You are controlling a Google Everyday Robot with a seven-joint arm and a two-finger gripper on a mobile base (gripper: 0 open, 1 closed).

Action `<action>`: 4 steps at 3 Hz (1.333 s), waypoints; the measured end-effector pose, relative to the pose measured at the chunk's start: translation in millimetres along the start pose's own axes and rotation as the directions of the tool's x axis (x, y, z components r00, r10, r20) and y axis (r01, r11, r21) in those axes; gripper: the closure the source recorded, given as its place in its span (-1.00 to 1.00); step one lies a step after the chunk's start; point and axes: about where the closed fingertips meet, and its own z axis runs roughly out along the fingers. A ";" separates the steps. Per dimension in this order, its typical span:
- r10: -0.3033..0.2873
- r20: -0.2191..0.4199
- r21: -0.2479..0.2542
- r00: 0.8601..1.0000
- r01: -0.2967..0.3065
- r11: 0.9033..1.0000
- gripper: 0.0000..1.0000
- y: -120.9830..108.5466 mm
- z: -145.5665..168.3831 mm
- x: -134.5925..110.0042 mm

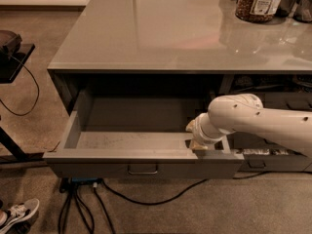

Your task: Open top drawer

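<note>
Resting against front rim of top drawer, hand is sitting at right end, likely for pulling; grip is opening. Drawer is standing far out beneath bench.

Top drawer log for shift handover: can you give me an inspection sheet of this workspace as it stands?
Surface: grey glossy counter.
Job's things: top drawer pulled well out, scuffed floor showing.
Clutter: jar at the counter's far right.
Grippers: tool at the drawer's front rim, right end.
Cables: black cables on the floor below the drawer.
Surroundings: shoe lower left; dark stand at left.
</note>
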 end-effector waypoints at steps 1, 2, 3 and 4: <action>0.000 0.000 0.000 1.000 0.000 1.000 -1.00 0.2 0.0 -0.1; -0.011 -0.009 -0.008 1.000 0.011 1.000 -1.00 4.9 -1.7 -3.3; -0.026 -0.039 -0.065 0.999 0.023 0.998 -1.00 30.0 -3.5 -12.3; -0.034 -0.053 -0.144 0.998 0.027 0.989 -1.00 64.6 -5.2 -21.2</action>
